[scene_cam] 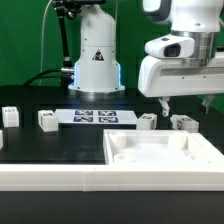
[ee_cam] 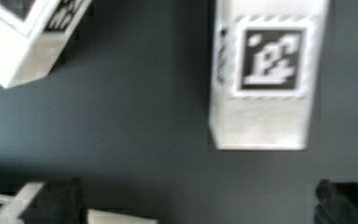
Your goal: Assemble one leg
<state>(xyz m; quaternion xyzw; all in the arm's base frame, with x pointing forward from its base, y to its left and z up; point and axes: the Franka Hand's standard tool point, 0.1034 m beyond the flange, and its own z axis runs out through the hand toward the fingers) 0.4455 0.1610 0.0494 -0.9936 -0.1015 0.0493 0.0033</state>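
Several small white legs with black-and-white tags lie on the black table. In the exterior view one leg [scene_cam: 183,122] lies just below my gripper [scene_cam: 186,103], with another leg [scene_cam: 147,121] beside it toward the exterior view's left. Two more legs [scene_cam: 47,120] [scene_cam: 9,116] lie far off on that side. In the wrist view the near leg [ee_cam: 265,85] lies lengthwise with its tag facing up, ahead of my gripper [ee_cam: 197,203]. A second leg [ee_cam: 34,40] is at the corner. The jaws stand wide apart and empty, above the table.
The large flat white square piece with a raised rim [scene_cam: 200,148] lies in front of the gripper. The marker board [scene_cam: 95,116] lies mid-table. A white wall [scene_cam: 60,178] runs along the front edge.
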